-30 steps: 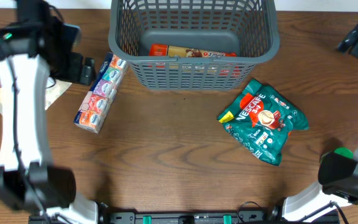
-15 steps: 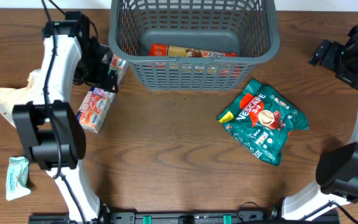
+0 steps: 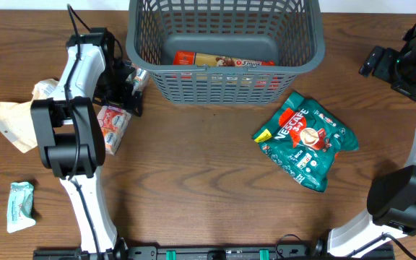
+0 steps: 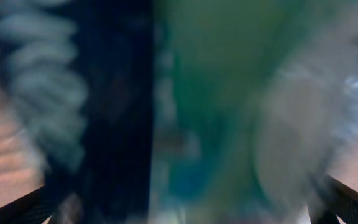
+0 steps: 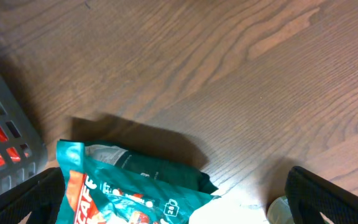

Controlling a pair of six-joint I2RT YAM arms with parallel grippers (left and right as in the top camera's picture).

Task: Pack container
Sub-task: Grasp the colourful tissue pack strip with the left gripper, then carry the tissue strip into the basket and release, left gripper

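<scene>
Sitting beside the container (image 3: 226, 70) is the left end effector (image 3: 127, 87).

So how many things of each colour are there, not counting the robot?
Grey: 1, basket
Green: 3, bag, sachet, round item
Red: 1, pack in basket
Pink: 1, box
Beige: 1, pouch
Total: 7

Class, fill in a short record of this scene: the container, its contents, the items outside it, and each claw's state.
container: dark grey lattice basket, far centre of table
inside: one orange-red packet
outside, right: green Nescafe bag, round green item
outside, left: carton multipack, tan paper bag, pale green sachet
left claw: open, at the multipack; wrist view blurred
right claw: open, empty, over the Nescafe bag's edge
</scene>
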